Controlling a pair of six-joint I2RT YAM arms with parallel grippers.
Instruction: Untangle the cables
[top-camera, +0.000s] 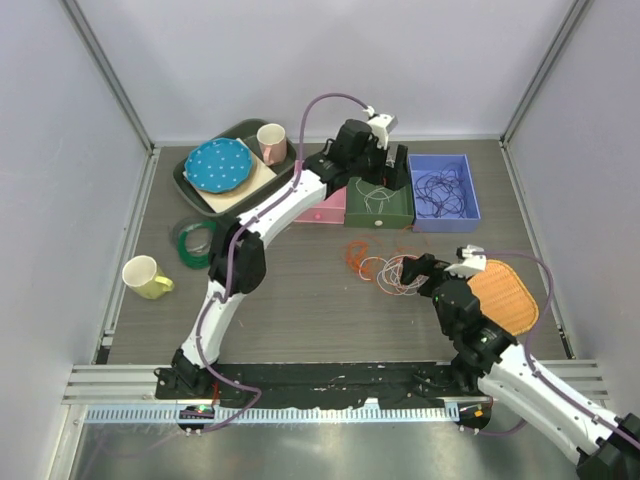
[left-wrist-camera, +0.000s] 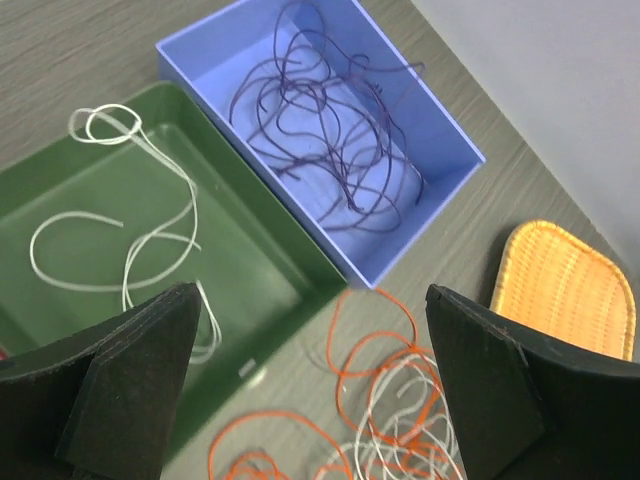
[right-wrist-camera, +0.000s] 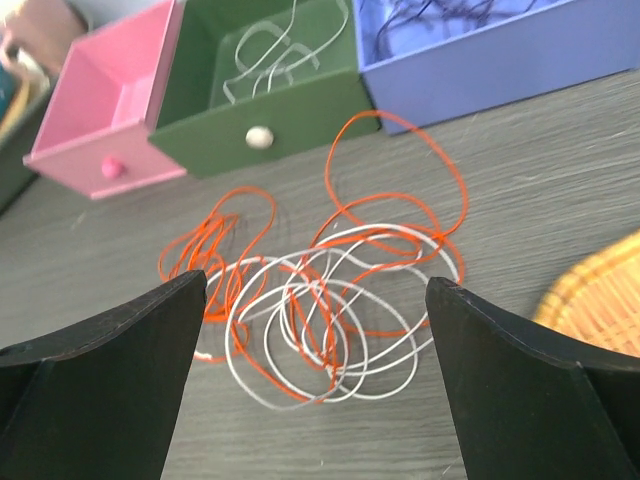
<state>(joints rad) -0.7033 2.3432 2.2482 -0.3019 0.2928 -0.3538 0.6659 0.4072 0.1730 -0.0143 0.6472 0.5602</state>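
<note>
Two claws: the left gripper (left-wrist-camera: 320, 400) hangs spread wide and empty over the near corner of the green box (left-wrist-camera: 260, 250). The right gripper (right-wrist-camera: 320, 380) is spread too, empty, low over the table (top-camera: 300, 300).
Loose cables: a tangle (right-wrist-camera: 330, 300) of red-orange and white loops lies on the table between the right fingers, just in front of the boxes.
Boxed cables: a white strand (left-wrist-camera: 185, 215) lies in the green box, and dark purple cables (left-wrist-camera: 320, 120) lie in the blue box (left-wrist-camera: 420, 230).
Boxes: the pink box (top-camera: 325, 208), green and blue stand side by side in a row.
Surface: dark grey wood grain. A woven orange mat (top-camera: 505, 295) lies right of the tangle. A yellow mug (top-camera: 147, 277) and a green tape roll (top-camera: 193, 240) are at the left. A dark tray (top-camera: 185, 170) at the far left holds a blue plate (top-camera: 218, 165) and a pink cup (top-camera: 271, 143).
Room: pale plain walls (top-camera: 330, 60) stand on three sides, with metal posts (top-camera: 110, 70) in the corners.
</note>
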